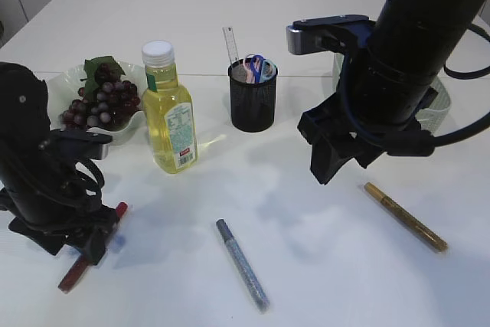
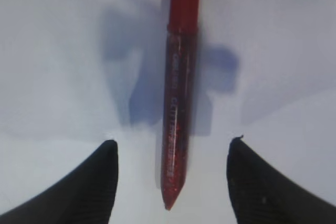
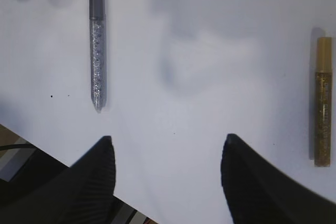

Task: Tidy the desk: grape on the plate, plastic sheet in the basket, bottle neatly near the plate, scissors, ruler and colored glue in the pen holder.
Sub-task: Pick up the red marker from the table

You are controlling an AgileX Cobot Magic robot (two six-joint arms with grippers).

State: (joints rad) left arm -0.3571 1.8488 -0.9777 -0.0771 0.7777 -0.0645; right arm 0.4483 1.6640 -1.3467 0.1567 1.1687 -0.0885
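Note:
A red glue pen (image 2: pixel 181 103) lies on the white table between the fingers of my left gripper (image 2: pixel 173 141), which is open with a gap on each side of the pen. In the exterior view that red glue pen (image 1: pixel 76 269) sticks out under the left gripper (image 1: pixel 96 244) at the front left. A silver glue pen (image 1: pixel 242 264) and a gold glue pen (image 1: pixel 406 217) lie loose. My right gripper (image 1: pixel 331 160) hovers open and empty above the table. Grapes (image 1: pixel 99 105) rest on the plate (image 1: pixel 61 86), and the bottle (image 1: pixel 170 112) stands beside it. The ruler (image 1: pixel 231 45) and scissors (image 1: pixel 256 67) stand in the pen holder (image 1: pixel 253 101). The plastic sheet is out of view.
The basket (image 1: pixel 442 109) is mostly hidden behind the right arm at the back right. In the right wrist view, the silver glue pen (image 3: pixel 97 51) lies ahead to the left of the right gripper (image 3: pixel 168 137), the gold glue pen (image 3: pixel 322 103) far to the right, and the table's front edge (image 3: pixel 63 163) runs under the left finger.

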